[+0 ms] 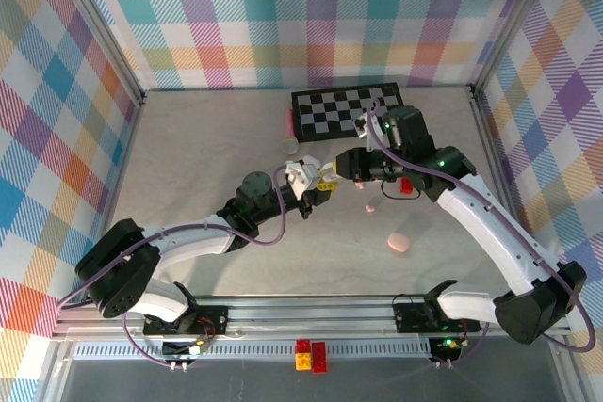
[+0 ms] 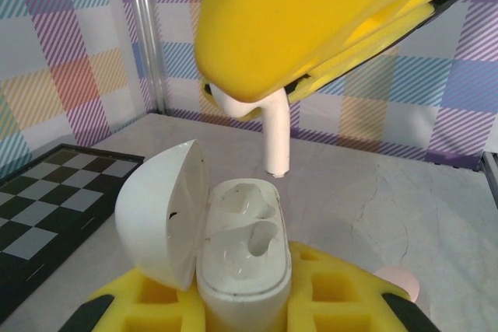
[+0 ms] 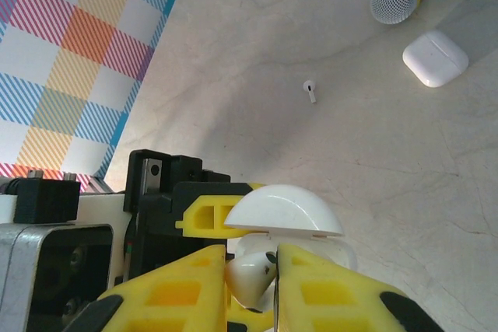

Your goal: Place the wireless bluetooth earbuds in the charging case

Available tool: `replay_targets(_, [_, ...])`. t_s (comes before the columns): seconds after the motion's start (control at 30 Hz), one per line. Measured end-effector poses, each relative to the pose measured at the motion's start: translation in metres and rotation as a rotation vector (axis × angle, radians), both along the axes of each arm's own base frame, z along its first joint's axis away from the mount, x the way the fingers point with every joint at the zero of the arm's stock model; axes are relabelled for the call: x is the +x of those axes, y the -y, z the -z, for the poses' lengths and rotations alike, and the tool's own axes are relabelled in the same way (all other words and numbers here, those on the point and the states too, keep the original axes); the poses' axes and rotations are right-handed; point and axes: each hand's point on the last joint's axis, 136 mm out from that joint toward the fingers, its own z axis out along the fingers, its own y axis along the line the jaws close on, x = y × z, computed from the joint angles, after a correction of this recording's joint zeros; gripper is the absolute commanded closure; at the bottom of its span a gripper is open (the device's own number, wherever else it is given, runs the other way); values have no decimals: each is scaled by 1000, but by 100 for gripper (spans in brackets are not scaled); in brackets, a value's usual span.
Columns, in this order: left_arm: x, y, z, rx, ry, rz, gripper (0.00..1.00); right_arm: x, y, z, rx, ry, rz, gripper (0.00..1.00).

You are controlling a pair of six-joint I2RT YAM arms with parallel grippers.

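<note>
Left wrist, earbud (image 2: 276,141) abv open case (image 2: 243,268)

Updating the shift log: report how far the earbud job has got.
Done: the charging case is open, lid up, clamped in the left end effector; both wells look empty. In hand: the right end effector pinches a white earbud, stem down just above the case. Left: seating it, then the loose earbud on the table.
</note>
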Motion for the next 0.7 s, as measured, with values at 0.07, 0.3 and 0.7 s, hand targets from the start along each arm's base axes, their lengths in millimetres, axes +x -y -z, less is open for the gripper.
replay_targets(0.07, [0,0,-1,-2,2,0,98,1,1,0,1,0,3,81])
replay_targets(0.3, [1,0,-6,-15,14,-8,98,2,0,-1,9,2,2,81])
replay_targets(0.7, [2,1,-11,-28,19,-7,98,4,-4,4,21,4,-9,81])
